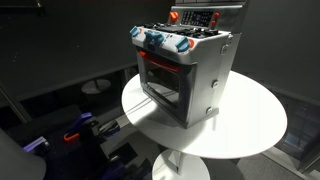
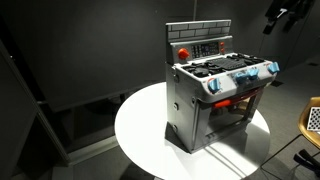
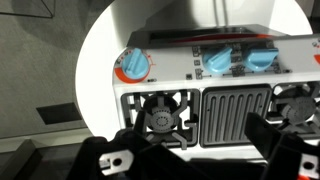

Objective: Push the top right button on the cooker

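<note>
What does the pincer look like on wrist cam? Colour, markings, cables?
The pincer is black, with two chunky angular fingers; the one at lower left of the wrist view shows small pale round holes. No cables or labels visible.

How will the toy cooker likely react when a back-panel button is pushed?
The cooker looks like rigid metal, so it should not flex. It stands free on the smooth round table, so a push may slide it. The buttons sit high on the back panel, so tipping seems possible.

In an exterior view the cooker stands on the table, at its 11 o'clock side, back panel at 2 o'clock from its knobs
</note>
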You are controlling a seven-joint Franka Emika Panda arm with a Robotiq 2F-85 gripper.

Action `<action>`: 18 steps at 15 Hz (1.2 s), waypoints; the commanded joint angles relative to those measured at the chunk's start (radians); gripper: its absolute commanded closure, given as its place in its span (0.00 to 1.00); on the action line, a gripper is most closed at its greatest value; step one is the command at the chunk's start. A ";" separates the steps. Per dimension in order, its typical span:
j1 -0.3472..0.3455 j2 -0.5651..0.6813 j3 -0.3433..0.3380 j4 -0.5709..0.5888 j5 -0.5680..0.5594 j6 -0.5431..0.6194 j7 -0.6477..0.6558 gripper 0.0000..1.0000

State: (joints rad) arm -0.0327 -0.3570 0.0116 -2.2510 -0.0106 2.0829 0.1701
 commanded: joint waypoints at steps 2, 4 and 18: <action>-0.033 0.123 0.028 0.100 -0.084 0.071 0.133 0.00; -0.038 0.164 0.030 0.125 -0.118 0.102 0.182 0.00; -0.016 0.401 -0.014 0.336 -0.200 0.159 0.306 0.00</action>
State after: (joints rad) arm -0.0565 -0.0126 0.0113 -1.9877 -0.1770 2.2512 0.4362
